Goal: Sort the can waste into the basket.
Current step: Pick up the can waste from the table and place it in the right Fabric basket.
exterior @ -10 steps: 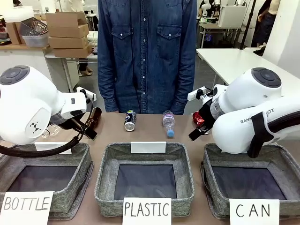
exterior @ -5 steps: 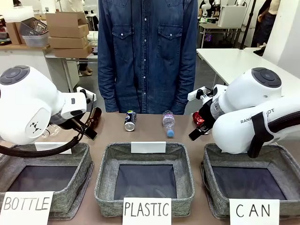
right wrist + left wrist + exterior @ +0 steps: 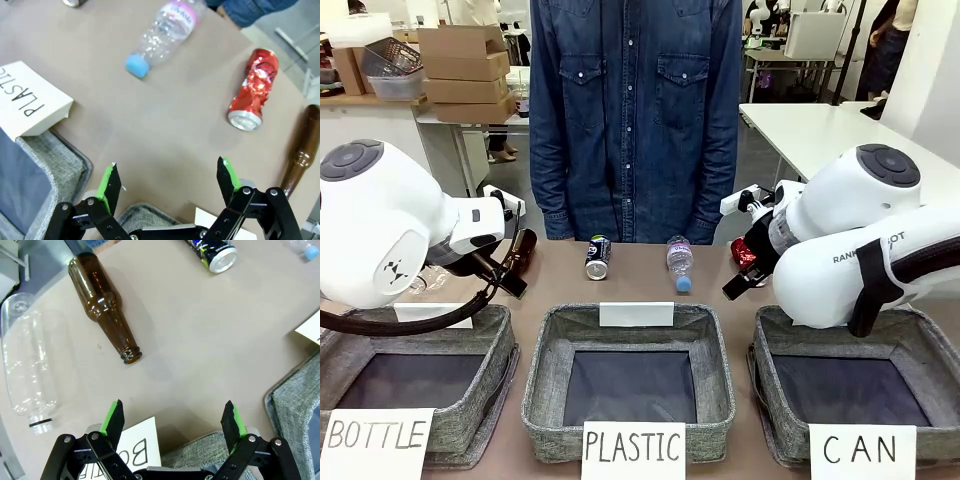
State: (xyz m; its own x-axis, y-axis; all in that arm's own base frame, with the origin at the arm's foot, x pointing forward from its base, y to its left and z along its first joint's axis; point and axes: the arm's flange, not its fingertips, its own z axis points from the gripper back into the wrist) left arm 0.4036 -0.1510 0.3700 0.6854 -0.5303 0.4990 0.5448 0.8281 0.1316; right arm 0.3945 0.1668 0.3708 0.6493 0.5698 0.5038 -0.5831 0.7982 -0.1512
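Note:
The shiny red crushed can (image 3: 252, 91) lies on the brown table, ahead and to the right of my open right gripper (image 3: 169, 182); a part of the red can (image 3: 742, 251) peeks past the right arm. The dark can (image 3: 597, 257) with its logo lies at the far middle, and its silver end (image 3: 220, 254) shows at the top of the left wrist view. My left gripper (image 3: 173, 420) is open over bare table with nothing between its fingers. The grey basket (image 3: 914, 349) with the "CAN" card stands at the front right, under the right arm.
A brown glass bottle (image 3: 104, 310) and a clear plastic bottle (image 3: 29, 367) lie before the left gripper. A small clear bottle (image 3: 161, 35) with a blue cap lies mid-table. Another brown bottle (image 3: 300, 150) lies right of the red can. Bins marked "PLASTIC" (image 3: 545, 345) and "BOTTLE" (image 3: 498, 328) line the front. A person stands opposite.

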